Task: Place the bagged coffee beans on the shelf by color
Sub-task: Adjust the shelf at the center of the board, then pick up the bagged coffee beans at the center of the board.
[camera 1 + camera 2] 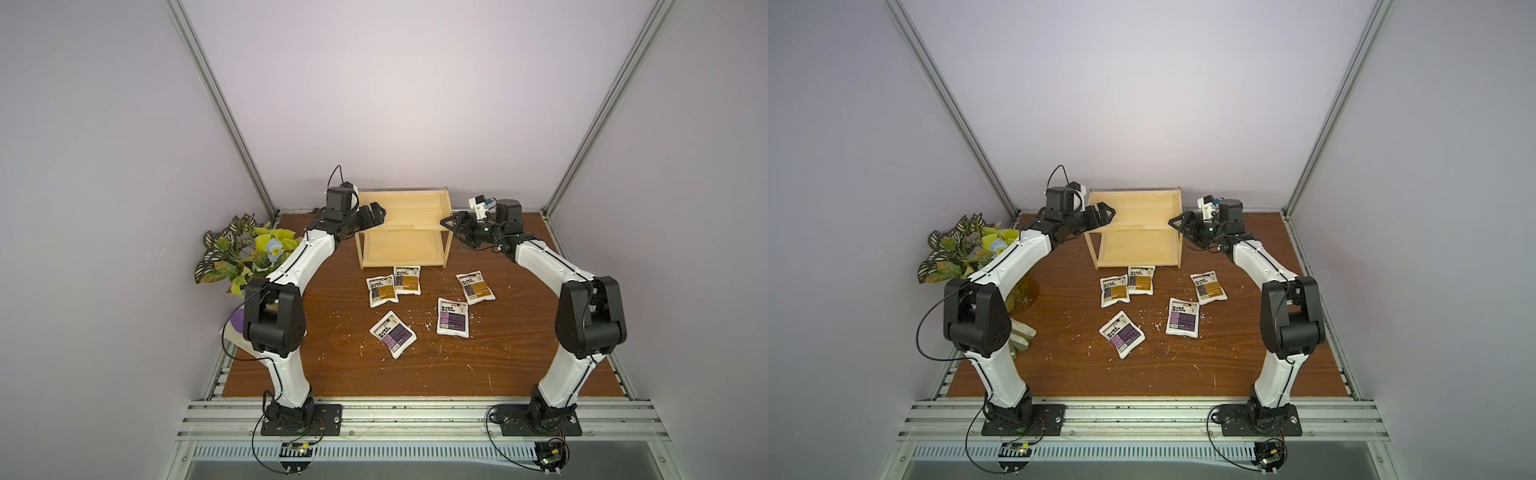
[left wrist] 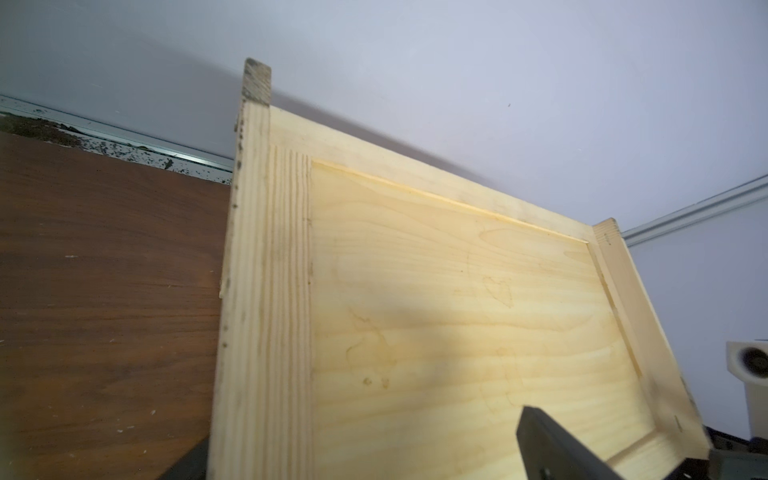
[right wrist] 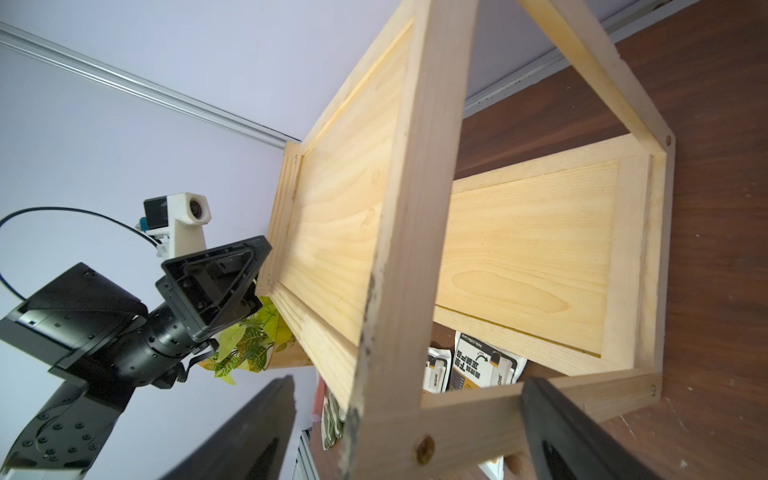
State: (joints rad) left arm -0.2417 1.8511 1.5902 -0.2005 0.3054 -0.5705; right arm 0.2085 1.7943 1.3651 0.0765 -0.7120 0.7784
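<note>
The shelf, a light wooden two-tier rack, stands at the back of the brown table with both boards bare. In front of it lie the bagged coffee beans. Three have orange blocks. Two have purple blocks. My left gripper is open, its jaws straddling the left end rim of the top board. My right gripper is open at the shelf's right end, with the end rim of the top board between its fingers. Neither holds a bag.
An artificial plant in a yellow vase stands at the left edge behind the left arm. Pale gloves lie next to it. The enclosure's walls close in the back and both sides. White flecks dot the table.
</note>
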